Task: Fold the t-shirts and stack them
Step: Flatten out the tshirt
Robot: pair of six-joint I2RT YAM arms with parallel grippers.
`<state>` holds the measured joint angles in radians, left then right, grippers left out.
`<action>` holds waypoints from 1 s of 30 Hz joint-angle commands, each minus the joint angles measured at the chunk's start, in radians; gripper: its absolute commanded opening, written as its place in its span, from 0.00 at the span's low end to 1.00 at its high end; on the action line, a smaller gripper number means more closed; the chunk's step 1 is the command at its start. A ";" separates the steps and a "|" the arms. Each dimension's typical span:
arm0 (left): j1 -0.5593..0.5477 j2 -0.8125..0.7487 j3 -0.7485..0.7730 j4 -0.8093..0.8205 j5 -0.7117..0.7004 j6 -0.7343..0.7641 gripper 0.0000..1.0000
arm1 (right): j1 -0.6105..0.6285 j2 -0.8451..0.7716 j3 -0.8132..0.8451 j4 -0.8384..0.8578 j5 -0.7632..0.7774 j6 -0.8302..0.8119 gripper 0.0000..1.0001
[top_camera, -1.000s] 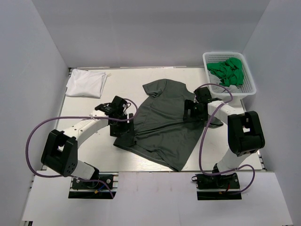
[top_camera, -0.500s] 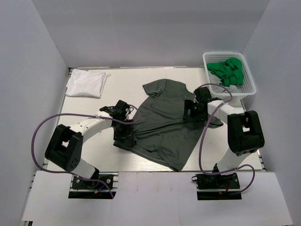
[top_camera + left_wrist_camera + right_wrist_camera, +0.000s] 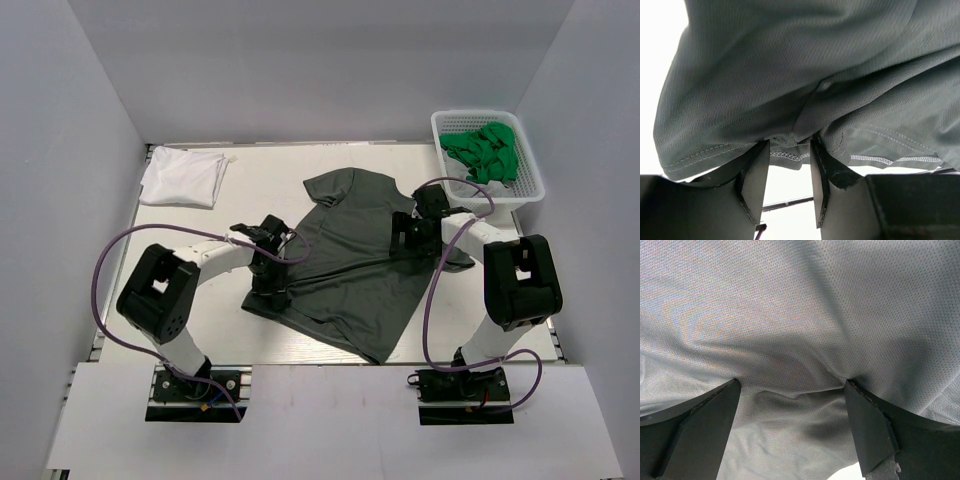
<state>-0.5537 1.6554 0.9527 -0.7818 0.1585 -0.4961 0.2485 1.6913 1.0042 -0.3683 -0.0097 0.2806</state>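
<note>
The dark olive-grey t-shirt (image 3: 350,265) lies spread, skewed, on the table's middle. A white t-shirt (image 3: 183,177) lies folded at the far left corner. My left gripper (image 3: 271,291) is at the dark shirt's lower-left corner. In the left wrist view its jaws (image 3: 790,143) stand partly apart, with the stitched hem (image 3: 790,156) bunched between the tips and white table showing through the gap. My right gripper (image 3: 406,236) rests on the shirt's right side near the sleeve. Its jaws (image 3: 792,382) are wide open, tips pressed into the cloth (image 3: 800,315).
A white mesh basket (image 3: 452,124) holding green cloth (image 3: 484,152) stands at the far right corner. Grey walls close in the table on three sides. Purple cables loop from both arms. The shirt's bottom corner reaches almost to the table's near edge (image 3: 330,362).
My left gripper has slid right and nearer, onto the dark shirt's lower-left hem, and its jaws have narrowed around it. The right arm has stayed still.
</note>
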 commanded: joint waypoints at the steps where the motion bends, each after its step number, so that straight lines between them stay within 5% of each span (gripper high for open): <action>1: -0.009 -0.002 0.054 -0.003 -0.034 0.007 0.48 | -0.008 -0.001 0.013 -0.028 0.005 -0.001 0.90; 7: -0.009 0.020 0.109 -0.037 -0.059 0.007 0.45 | -0.006 0.001 0.007 -0.027 0.004 -0.001 0.90; 12: -0.009 0.029 0.136 -0.068 -0.068 0.007 0.15 | -0.008 -0.001 0.002 -0.026 0.005 -0.003 0.90; 18: -0.009 0.049 0.136 -0.068 -0.057 0.016 0.24 | -0.006 0.001 0.004 -0.027 0.007 -0.003 0.90; 21: -0.009 0.058 0.127 -0.056 -0.048 0.016 0.00 | -0.005 -0.002 0.002 -0.029 0.005 -0.004 0.90; 30: 0.017 -0.167 0.136 -0.004 -0.155 -0.012 0.00 | -0.008 0.007 0.010 -0.034 0.076 -0.003 0.90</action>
<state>-0.5529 1.6348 1.0622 -0.8268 0.0727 -0.4923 0.2481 1.6913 1.0042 -0.3725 0.0246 0.2806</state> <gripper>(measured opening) 0.024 0.904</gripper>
